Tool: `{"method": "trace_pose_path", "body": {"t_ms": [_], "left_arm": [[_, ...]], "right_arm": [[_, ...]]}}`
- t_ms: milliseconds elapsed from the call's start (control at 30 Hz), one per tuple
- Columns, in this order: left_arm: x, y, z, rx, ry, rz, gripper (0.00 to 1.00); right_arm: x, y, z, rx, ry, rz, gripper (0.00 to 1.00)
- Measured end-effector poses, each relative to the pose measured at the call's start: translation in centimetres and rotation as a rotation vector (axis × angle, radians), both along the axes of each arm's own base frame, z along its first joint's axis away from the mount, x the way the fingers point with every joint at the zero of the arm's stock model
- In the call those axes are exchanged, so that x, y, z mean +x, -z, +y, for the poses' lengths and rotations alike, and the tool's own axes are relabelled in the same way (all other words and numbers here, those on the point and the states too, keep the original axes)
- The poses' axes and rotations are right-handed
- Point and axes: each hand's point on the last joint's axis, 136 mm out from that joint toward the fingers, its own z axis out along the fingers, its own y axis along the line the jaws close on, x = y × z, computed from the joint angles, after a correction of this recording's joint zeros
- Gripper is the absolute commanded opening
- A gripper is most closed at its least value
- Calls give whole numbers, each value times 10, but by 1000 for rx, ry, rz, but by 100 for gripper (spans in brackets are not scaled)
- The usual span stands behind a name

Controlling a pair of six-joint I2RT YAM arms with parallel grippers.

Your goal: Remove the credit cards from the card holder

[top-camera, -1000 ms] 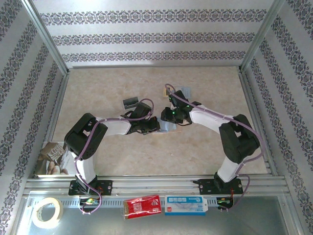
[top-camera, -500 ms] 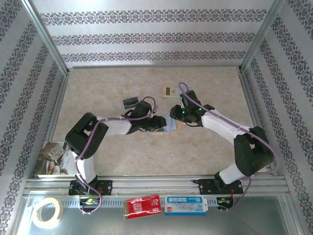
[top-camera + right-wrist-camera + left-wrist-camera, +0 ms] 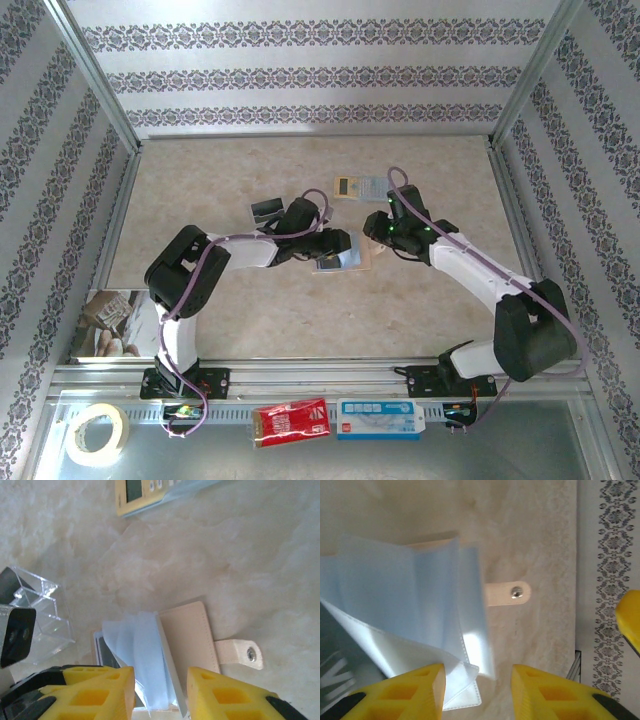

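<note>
Within the last second the left gripper (image 3: 479,692) has gone from pressed together to parted, and the right gripper (image 3: 161,695), fingers apart and empty, has drawn aside to the near right of the flat yellow-and-pale-blue rectangle with a small screen (image 3: 358,186). The small tan-beige folding card holder (image 3: 187,635) lies open just nearer than that rectangle, with its pale blue sleeves fanned and its strap tab (image 3: 507,592) flat. A dark card with pale marks (image 3: 332,665) apparently remains inside, so extraction looks unfinished.
</note>
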Motion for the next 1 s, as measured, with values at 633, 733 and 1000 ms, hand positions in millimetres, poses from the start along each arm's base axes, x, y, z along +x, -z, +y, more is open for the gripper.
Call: {"method": "trace_pose_path", "body": {"t_ms": [633,733,1000], "left_arm": [[-2,4,-35,116,120,-63,44],[-2,-2,-38,103,152,-78,45],[14,-14,-16,83,145,-110,46]], "right_arm": [[-2,1,-13,18,60,6,33],[-1,-3,-13,26,67,-6,33],[0,-10,-12,39,62,-25,32]]}}
